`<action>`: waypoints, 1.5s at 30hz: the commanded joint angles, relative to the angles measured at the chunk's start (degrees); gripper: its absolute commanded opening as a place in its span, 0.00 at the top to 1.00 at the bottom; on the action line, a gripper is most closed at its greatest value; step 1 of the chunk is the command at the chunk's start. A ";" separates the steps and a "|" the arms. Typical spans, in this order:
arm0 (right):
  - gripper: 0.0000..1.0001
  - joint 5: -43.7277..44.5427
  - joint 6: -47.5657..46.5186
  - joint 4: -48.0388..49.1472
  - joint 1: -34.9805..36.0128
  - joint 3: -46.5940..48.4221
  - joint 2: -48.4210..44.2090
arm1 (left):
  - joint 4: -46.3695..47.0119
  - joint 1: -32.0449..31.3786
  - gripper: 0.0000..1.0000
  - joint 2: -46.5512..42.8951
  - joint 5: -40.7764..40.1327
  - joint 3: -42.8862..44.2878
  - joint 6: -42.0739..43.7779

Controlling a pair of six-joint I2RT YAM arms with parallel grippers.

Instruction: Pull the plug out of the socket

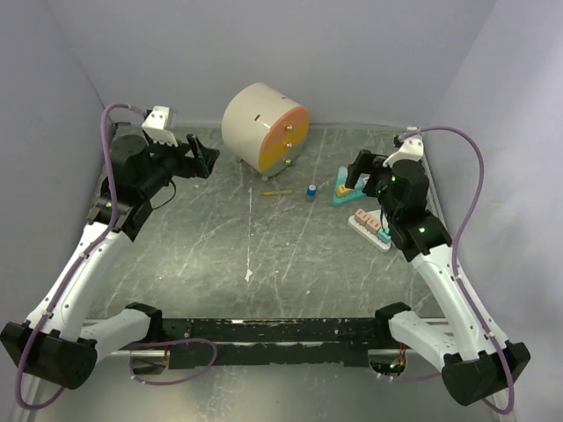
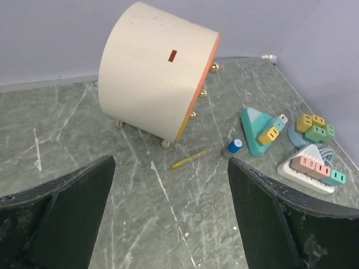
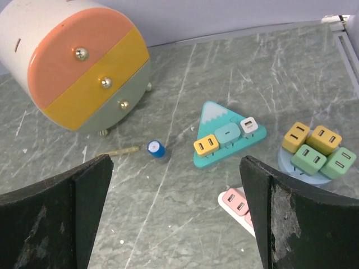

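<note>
Two robot arms stand over a green marbled table (image 1: 290, 264) with the unplugging job not yet begun. A drum-shaped drawer cabinet (image 1: 264, 126) lies at the back. The left gripper (image 2: 171, 213) hangs near it with its jaws spread wide and nothing between them. The right gripper (image 3: 176, 213) is equally wide and empty, and hovers above the sockets on the table's right side. The sockets are a teal triangular socket (image 3: 208, 115), a round blue socket (image 3: 289, 163) just beside it and a white socket (image 2: 303, 168) nearer the arm bases. All are loaded with plugs, and which one is meant cannot be told. The yellow plug (image 3: 206, 145) on the teal block's near corner looks the most exposed. To do the reach well, the right arm would likely descend with its jaws straddling that one plug's flat sides, clear of the teal plug (image 3: 228, 134) touching it. It would then close firmly and draw straight along the prongs. The light base may lift with the plug, so the left arm could usefully pin it down. A small blue cap (image 3: 156, 148) and a yellow pencil (image 3: 120, 151) lie well clear between cabinet and sockets.
</note>
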 commanded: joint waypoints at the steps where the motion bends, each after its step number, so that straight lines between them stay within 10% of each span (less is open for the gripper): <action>1: 0.00 0.74 -1.04 -3.30 0.42 2.74 0.94 | -0.83 -1.39 0.06 -1.26 1.49 2.32 0.10; 11: 0.00 -4.64 2.32 2.86 -2.20 -1.17 8.27 | 1.48 -3.77 0.06 -1.18 6.45 1.15 -2.82; 18: 0.00 -23.82 9.87 7.67 -21.58 -9.28 8.70 | 2.19 -5.99 0.06 0.22 8.53 0.78 -4.74; 28: 0.00 -24.99 14.10 11.83 -33.80 -24.89 2.17 | 2.78 -7.48 0.06 0.73 9.24 0.17 -6.72; 45: 0.01 -30.96 8.73 13.06 -36.37 -25.40 14.60 | -0.01 -7.58 0.06 5.08 11.10 2.30 -6.32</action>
